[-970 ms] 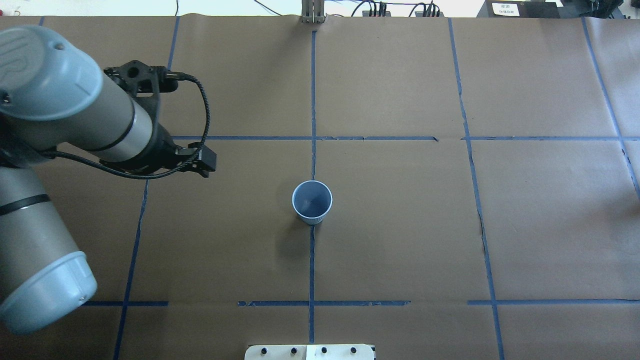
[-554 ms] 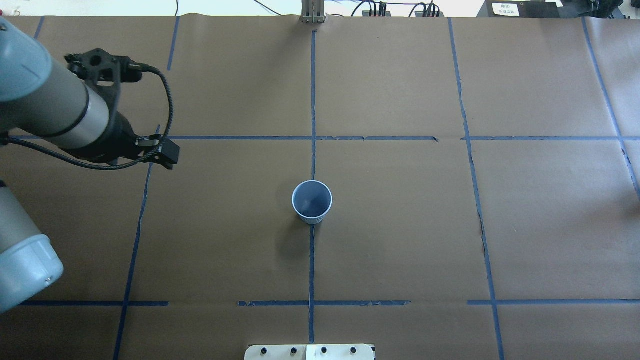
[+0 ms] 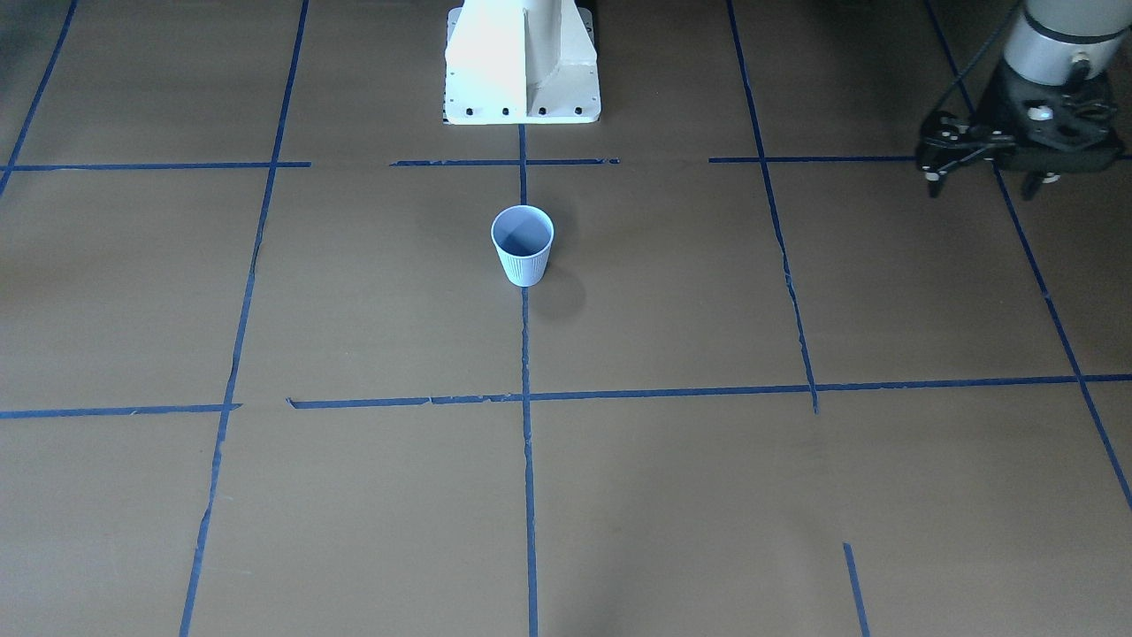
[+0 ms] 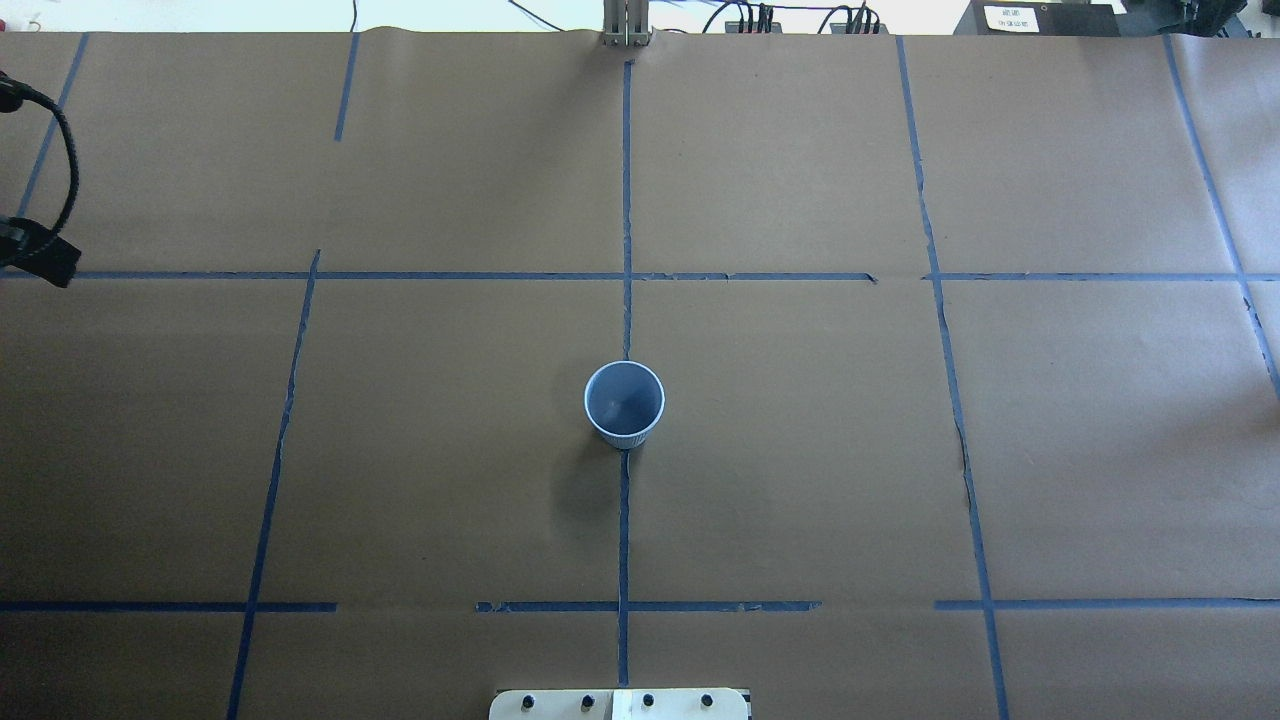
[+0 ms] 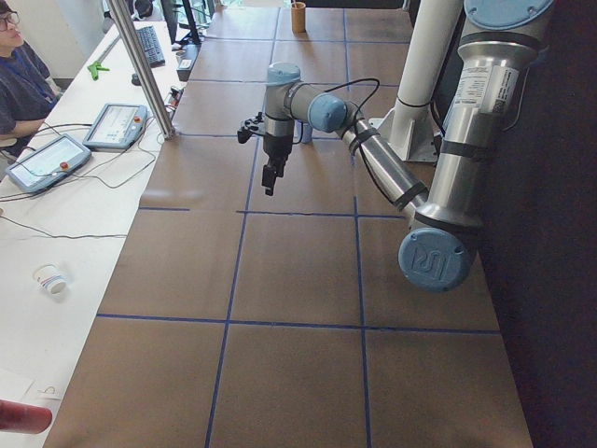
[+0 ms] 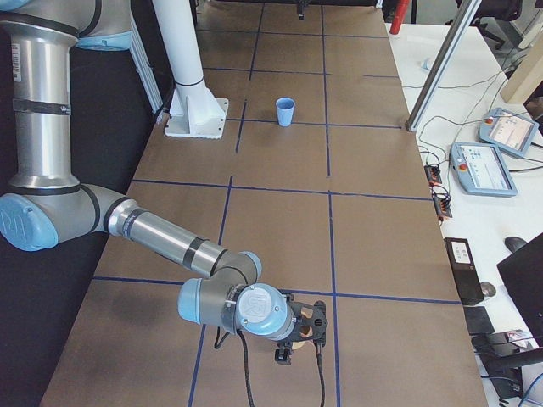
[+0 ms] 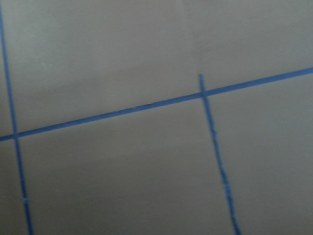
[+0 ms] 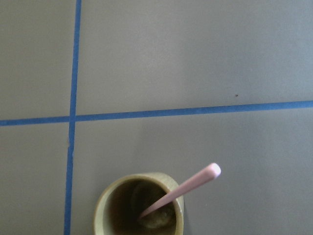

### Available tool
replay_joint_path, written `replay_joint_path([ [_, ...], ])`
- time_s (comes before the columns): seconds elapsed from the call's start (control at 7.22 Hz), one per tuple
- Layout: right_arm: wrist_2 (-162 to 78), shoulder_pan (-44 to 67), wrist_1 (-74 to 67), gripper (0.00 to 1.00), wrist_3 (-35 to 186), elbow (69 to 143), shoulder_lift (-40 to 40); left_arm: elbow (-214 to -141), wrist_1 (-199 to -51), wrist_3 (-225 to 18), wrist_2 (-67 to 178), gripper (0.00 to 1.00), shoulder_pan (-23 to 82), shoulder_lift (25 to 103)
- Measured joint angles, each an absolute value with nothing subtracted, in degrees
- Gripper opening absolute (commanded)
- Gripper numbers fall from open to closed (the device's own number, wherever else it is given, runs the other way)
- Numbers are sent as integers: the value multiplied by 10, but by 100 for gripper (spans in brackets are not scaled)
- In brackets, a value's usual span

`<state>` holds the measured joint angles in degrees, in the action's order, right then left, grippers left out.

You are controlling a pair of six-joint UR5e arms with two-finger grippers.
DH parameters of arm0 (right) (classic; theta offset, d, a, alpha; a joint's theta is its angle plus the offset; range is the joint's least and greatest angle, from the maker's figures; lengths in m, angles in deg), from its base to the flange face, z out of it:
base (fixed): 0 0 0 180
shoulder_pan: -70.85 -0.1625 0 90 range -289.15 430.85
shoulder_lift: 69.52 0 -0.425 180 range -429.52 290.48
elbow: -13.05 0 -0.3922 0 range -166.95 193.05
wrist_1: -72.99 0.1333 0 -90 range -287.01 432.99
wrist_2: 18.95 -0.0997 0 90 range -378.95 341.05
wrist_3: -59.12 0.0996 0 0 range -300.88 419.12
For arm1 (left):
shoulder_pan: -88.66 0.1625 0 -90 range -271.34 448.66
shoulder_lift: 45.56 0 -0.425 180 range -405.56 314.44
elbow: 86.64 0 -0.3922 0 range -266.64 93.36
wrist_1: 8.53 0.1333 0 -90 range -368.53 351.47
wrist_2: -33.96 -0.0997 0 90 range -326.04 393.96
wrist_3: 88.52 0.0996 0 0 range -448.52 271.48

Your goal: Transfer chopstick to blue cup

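Note:
The pale-blue ribbed cup (image 4: 624,403) stands upright and empty at the table's centre; it also shows in the front view (image 3: 522,245). One salmon-pink chopstick (image 8: 188,186) leans in a tan bamboo holder (image 8: 105,208), straight below my right wrist camera. My right gripper (image 6: 293,343) hangs over that holder at the table's right end, and I cannot tell whether it is open or shut. My left gripper (image 5: 270,184) hangs above the table far to the cup's left. Only its tip shows at the overhead view's edge (image 4: 42,262). Its fingers are wide open and hold nothing.
Brown paper with blue tape lines covers the table (image 4: 800,450). The robot's white base (image 3: 522,62) stands behind the cup. Teach pendants (image 5: 56,154) and a metal post (image 5: 140,65) are on the operators' side. A person (image 5: 19,65) sits there.
My left arm has swung left, away from the cup, and is almost out of the overhead view. The cup has not moved.

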<state>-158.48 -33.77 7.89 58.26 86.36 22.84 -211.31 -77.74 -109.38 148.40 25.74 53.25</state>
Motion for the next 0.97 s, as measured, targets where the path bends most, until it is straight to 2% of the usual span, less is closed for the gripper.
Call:
replay_joint_path([
  [0.28, -1551, -329, 130, 100, 655, 839, 215, -2087, -782, -1013, 1503, 100, 201, 521],
  [0.69, -1543, -295, 141, 98, 680, 825, 212, -2074, -783, -982, 1513, 100, 177, 519],
  [0.83, -1541, -283, 142, 92, 681, 822, 208, -2072, -784, -981, 1513, 100, 176, 519],
  [0.97, -1539, -275, 142, 78, 682, 813, 198, -2071, -784, -981, 1513, 100, 176, 519],
])
